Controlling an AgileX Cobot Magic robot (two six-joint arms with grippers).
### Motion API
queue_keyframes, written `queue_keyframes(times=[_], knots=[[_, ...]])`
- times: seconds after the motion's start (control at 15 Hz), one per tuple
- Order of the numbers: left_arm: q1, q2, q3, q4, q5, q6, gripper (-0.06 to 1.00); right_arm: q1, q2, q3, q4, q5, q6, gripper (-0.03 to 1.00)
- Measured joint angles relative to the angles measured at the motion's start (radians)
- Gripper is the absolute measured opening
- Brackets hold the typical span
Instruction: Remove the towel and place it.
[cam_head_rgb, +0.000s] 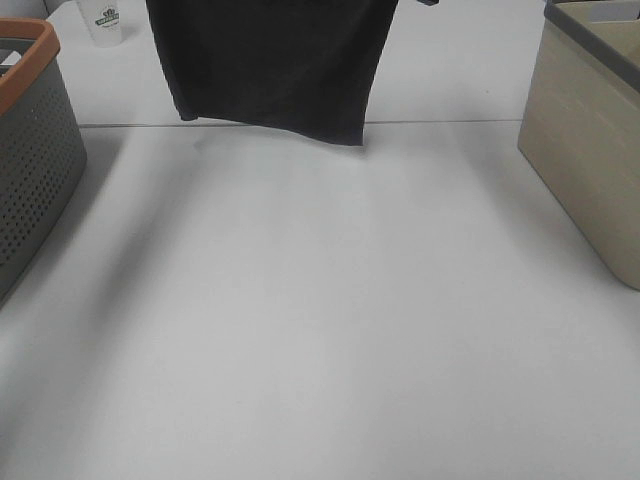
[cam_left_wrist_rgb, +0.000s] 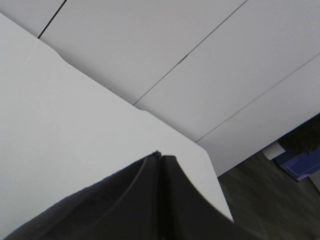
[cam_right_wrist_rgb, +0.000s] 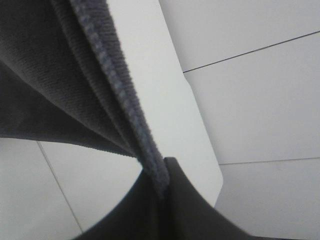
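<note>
- The towel (cam_head_rgb: 270, 60) hangs in the air at twelve o'clock in the high view. It is spread flat like a curtain, and its lower hem is clear of the worktop (cam_head_rgb: 320, 330). Its top edge runs out of the picture.
- The right hand (cam_right_wrist_rgb: 164, 170) is fully closed. The towel's stitched hem (cam_right_wrist_rgb: 120, 95) runs straight into the seam between its fingers, so it has the cloth pinched at an edge.
- The left hand (cam_left_wrist_rgb: 161, 159) is also fully closed. Fuzzy dark cloth (cam_left_wrist_rgb: 75, 215) lies along one finger, but the pinch itself is not plainly visible. Since the towel hangs wide rather than bunched, I judge that this hand grips the other upper corner.
- Gripping at two points keeps the cloth open and untwisted, so it can be lowered flat or dropped into a container without crumpling.
- A grey basket (cam_head_rgb: 30, 170) with an orange rim stands at nine o'clock, and a beige bin (cam_head_rgb: 590, 150) at three o'clock. Either could be where the towel goes, but the pictures do not show which.
- A cup (cam_head_rgb: 107, 20) stands at eleven o'clock, just beside the hanging cloth. A sideways swing towards the basket could brush it.
- The towel appears to be already lifted free, and setting it down is not yet done.
</note>
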Motion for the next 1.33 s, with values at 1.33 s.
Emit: queue_keyframes(times=[1.33], knots=[[-0.096,-0.117,0.930,-0.243,-0.322,0.472,0.00,0.000,-0.274,1.168,0.094,-0.453,0.091,0.02]])
